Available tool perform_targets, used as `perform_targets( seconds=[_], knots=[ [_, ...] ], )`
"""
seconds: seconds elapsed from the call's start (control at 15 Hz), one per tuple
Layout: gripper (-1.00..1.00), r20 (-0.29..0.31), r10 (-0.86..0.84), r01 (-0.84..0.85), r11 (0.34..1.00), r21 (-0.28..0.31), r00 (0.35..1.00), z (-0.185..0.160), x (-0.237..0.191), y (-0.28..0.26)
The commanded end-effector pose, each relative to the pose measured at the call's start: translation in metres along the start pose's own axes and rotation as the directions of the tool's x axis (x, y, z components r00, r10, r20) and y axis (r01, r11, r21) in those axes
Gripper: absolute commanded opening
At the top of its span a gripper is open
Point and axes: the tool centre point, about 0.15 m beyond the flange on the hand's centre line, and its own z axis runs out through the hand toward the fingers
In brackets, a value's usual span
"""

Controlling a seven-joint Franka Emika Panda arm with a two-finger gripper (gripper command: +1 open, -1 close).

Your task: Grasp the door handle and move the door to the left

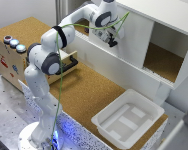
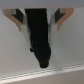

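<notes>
The door (image 1: pixel 136 40) is a plain white panel standing on the front of the white cabinet (image 1: pixel 166 12). It fills the wrist view (image 2: pixel 67 50) as a pale surface. My gripper (image 1: pixel 112 40) is at the door's handle. In the wrist view the gripper (image 2: pixel 39 25) has a finger on each side of the dark door handle (image 2: pixel 40 47), and both fingers (image 2: pixel 19 21) touch it. The cabinet stands open on the exterior view's right, showing its cork floor (image 1: pixel 161 62).
A long low white board (image 1: pixel 101 57) runs along the cabinet's base. A white plastic tray (image 1: pixel 128 117) sits at the front of the cork table (image 1: pixel 84 92). A wooden box (image 1: pixel 11 57) with a pulled-out drawer (image 1: pixel 66 62) stands at the exterior view's left, behind my arm.
</notes>
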Motion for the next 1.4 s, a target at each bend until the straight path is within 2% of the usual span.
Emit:
perform_targets(
  seconds=[0.0,1.33],
  knots=[
    [-1.0,-0.032,0.038,-0.041,0.994,-0.105,0.999,0.017,-0.021,-0.057],
    [-1.0,0.001,-0.09,0.09,0.996,-0.024,0.996,0.03,-0.055,-0.177]
  ],
)
